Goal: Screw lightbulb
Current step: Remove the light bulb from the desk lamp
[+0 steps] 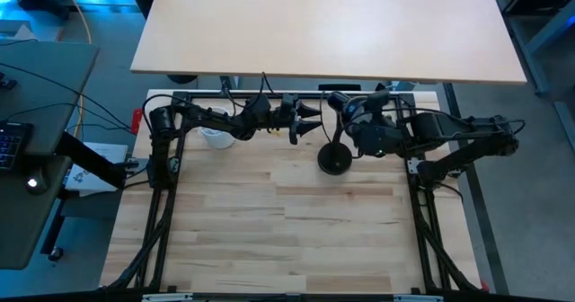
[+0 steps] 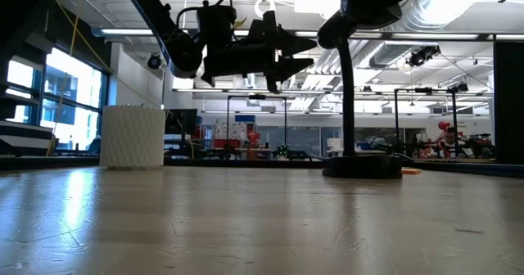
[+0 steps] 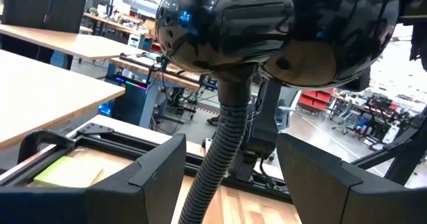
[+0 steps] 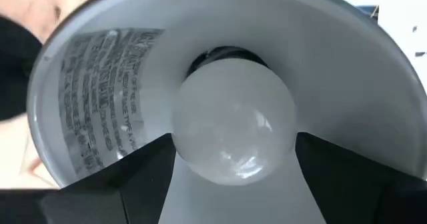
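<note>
Inside the lamp shade [image 4: 80, 117], the lightbulb [image 4: 233, 121] sat in its socket; right gripper [image 4: 233, 164] fingers apart beside it, left gripper [image 3: 230, 177] fingers apart short of the lamp neck [image 3: 223, 144].

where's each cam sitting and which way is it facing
high: overhead, straight down; both arms meet at the lamp.
low: tabletop height, level into the room; white cup, left pincer raised.
left wrist: faces the lamp's black shade, own fingers apart.
right wrist: looks into the shade at the lightbulb.
Shared: all show the lamp.
</note>
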